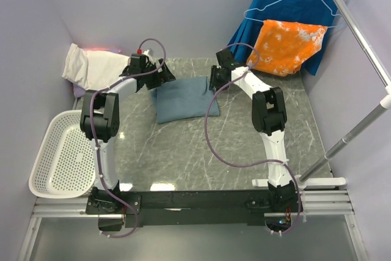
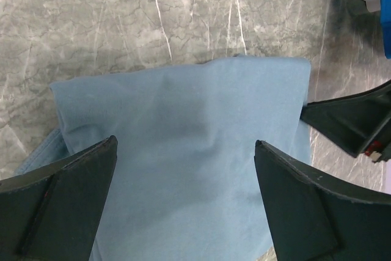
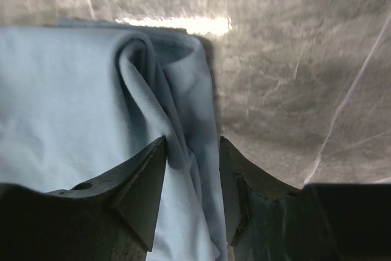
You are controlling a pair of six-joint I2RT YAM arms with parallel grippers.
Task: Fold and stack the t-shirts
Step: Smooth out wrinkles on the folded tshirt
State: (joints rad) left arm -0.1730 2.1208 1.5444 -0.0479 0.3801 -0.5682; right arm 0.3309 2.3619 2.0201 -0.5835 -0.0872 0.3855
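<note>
A dusty blue-grey t-shirt lies folded into a rectangle at the back middle of the marble table. My left gripper is open over its left far corner, and its jaws straddle the cloth in the left wrist view. My right gripper is at the shirt's right edge, with its jaws closing on a bunched fold of the cloth. A cream-white folded t-shirt lies at the back left. A lavender edge shows beneath it.
A white perforated basket hangs off the table's left edge. An orange-and-white blotched cloth and a royal-blue pleated garment hang at the back right. A metal rail runs along the right side.
</note>
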